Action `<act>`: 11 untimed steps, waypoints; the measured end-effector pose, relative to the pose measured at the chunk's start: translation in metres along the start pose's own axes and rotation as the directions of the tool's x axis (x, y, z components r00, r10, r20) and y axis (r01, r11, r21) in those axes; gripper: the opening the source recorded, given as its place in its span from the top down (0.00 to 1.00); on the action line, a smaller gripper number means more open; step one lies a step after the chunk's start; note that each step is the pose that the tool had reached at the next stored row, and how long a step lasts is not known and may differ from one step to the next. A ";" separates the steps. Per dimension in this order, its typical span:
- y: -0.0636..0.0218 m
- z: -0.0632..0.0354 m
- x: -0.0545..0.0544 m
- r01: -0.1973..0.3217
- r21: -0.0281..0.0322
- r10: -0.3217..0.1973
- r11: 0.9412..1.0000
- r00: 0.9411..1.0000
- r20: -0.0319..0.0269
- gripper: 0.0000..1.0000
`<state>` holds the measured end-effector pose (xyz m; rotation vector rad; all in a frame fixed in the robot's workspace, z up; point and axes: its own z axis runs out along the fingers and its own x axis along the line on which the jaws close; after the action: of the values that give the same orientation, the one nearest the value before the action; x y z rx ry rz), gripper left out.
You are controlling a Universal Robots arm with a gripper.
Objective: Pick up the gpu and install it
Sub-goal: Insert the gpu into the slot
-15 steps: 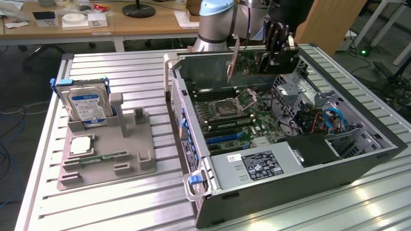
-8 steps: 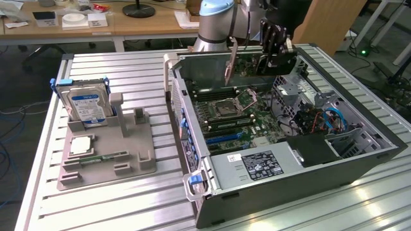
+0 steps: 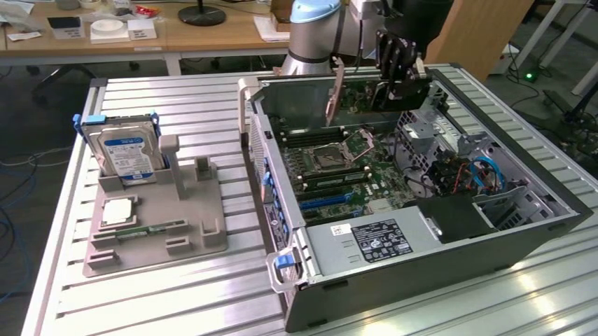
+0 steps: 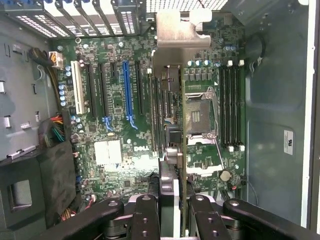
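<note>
**Gpu gripped edge-on over the open computer**

Your fingers [image 3: 408,66] are closed on the gpu [image 3: 366,98], one on each face of the card. They hold it by its upper edge, so it hangs upright below them.

In the wrist view the fingers [image 4: 145,217] sit on either side of the gpu [image 4: 172,137]. You see the card edge-on there, as a thin strip running away from the camera. Its pale metal bracket [image 4: 179,35] is at the far end, next to the slotted rear wall [image 4: 100,15] of the case. The card lies over the motherboard [image 4: 115,110], between the blue slot [image 4: 127,90] and the processor socket [image 4: 200,112]. You cannot tell whether its lower edge touches any slot.

In the exterior view the arm [image 3: 313,28] stands at the far side of the bench [image 3: 187,98]. It reaches over the far end of the computer case [image 3: 421,280] with the wrist pointing straight down into it. On the exterior view's left, a grey holder [image 3: 201,241] rests on the bench, well apart from the case. It carries a hard drive [image 3: 129,154] standing upright and a memory stick [image 3: 150,229] standing on its long edge.
</note>
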<state>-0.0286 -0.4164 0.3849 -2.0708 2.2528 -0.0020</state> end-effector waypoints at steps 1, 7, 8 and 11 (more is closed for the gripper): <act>0.0000 0.0000 0.000 0.000 0.000 0.000 1.000 1.000 0.000 0.72; 0.0028 -0.0001 0.001 0.001 0.000 -0.001 1.000 1.000 0.000 0.72; 0.0036 0.0000 0.001 0.001 0.000 -0.001 1.000 1.000 0.000 0.72; 0.0043 0.0004 0.001 0.001 0.000 -0.001 1.000 1.000 0.000 0.72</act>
<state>-0.0329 -0.4171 0.3841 -2.0718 2.2520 -0.0019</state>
